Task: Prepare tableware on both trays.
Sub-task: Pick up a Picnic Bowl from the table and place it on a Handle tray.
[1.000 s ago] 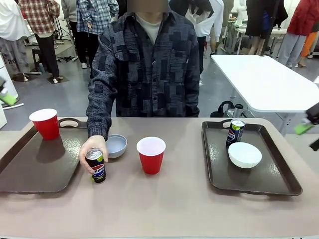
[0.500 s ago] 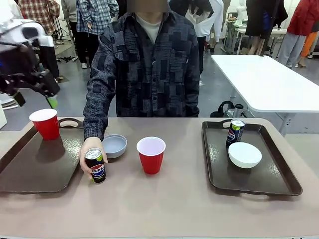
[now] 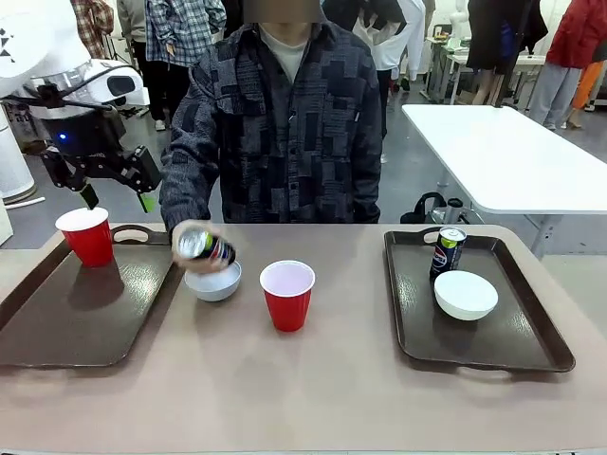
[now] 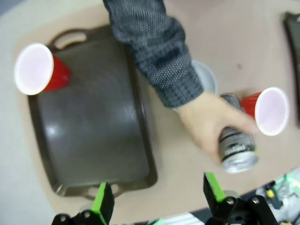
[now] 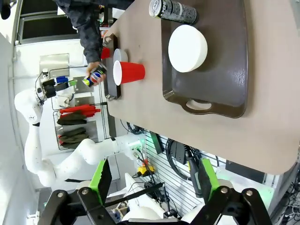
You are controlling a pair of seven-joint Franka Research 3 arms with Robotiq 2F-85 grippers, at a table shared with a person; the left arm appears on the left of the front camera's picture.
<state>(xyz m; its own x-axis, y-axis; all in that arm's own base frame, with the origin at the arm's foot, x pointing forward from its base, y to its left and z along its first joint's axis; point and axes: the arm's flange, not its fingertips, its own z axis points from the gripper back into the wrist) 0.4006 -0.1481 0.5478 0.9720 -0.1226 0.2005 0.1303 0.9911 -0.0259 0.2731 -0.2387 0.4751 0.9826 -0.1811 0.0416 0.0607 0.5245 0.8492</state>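
Note:
My left gripper (image 3: 118,197) hangs open in the air above the far end of the left tray (image 3: 66,327), just right of the red cup (image 3: 87,235) standing on that tray. A person's hand holds a Pepsi can (image 3: 207,246) tilted over a white bowl (image 3: 214,282) on the table. A second red cup (image 3: 287,294) stands mid-table. The right tray (image 3: 417,332) carries a can (image 3: 448,250) and a white bowl (image 3: 466,294). From the left wrist, the open gripper (image 4: 157,199) looks down on tray (image 4: 89,122), cup (image 4: 35,70) and the held can (image 4: 236,147). My right gripper (image 5: 154,180) is open, off to the right of the right tray (image 5: 225,75).
The person stands at the far edge with a sleeve (image 3: 190,180) reaching over the table near my left gripper. A white table (image 3: 503,156) stands behind at right. Bare tabletop (image 3: 313,389) stretches along the front edge between the trays.
My left arm has swung in from the left to above the left tray's far end. The person has lifted the can off the table and tilted it over the bowl.

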